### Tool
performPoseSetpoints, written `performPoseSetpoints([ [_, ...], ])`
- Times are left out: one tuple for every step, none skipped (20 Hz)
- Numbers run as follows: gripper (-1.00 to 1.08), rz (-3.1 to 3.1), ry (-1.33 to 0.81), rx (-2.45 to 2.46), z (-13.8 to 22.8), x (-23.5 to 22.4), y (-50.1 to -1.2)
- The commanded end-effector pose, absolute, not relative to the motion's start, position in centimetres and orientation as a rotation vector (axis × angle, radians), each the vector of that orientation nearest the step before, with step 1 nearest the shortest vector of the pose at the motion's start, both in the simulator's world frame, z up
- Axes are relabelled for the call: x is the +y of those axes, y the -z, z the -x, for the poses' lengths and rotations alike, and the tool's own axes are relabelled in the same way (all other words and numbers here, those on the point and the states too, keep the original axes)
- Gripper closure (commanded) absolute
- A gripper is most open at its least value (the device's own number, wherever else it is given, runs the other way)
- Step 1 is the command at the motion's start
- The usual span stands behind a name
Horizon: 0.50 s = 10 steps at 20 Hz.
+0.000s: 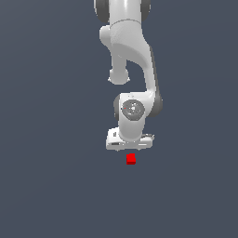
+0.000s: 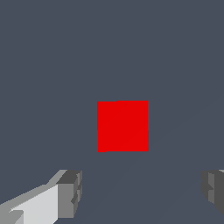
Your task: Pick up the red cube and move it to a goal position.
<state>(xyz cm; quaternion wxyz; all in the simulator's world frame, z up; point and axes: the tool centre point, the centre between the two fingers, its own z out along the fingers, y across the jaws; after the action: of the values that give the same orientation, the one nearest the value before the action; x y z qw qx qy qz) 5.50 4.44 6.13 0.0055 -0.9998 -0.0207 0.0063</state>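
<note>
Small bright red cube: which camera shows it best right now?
The wrist view. There the small bright red cube fills the middle of the frame, unobstructed, with the open gripper's grey fingertips on either side. The exterior view shows the cube only as a tiny patch just below the white arm's hand.

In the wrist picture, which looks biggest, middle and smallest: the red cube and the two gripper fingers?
1. Red cube: looks largest.
2. The finger with the white part.
3. The other finger: looks smallest, but the picture's edge cuts it off.

The fingers sit nearer the camera and are only partly in view, so their real sizes are unsure.
</note>
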Motion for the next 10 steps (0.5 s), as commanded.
performPoseSetpoints([
  [-0.92, 3.133, -0.012, -0.073, -6.5, 4.8, -4.8],
  [-0.92, 3.134, -0.011, -0.076, -6.8, 5.0, -4.4],
  [-0.92, 3.135, -0.009, -0.079, -7.1, 5.1, -4.0],
  [-0.92, 3.136, -0.007, -0.081, -7.4, 5.2, -3.7],
  [-0.92, 3.137, -0.006, -0.084, -7.7, 5.3, -3.4],
  [-0.92, 3.138, -0.005, -0.086, -7.9, 5.4, -3.1],
  [-0.92, 3.138, -0.004, -0.087, -8.1, 5.5, -2.9],
  [-0.92, 3.139, -0.003, -0.089, -8.3, 5.5, -2.6],
  [-0.92, 3.139, -0.002, -0.090, -8.5, 5.6, -2.4],
  [-0.92, 3.140, -0.001, -0.091, -8.6, 5.7, -2.3],
])
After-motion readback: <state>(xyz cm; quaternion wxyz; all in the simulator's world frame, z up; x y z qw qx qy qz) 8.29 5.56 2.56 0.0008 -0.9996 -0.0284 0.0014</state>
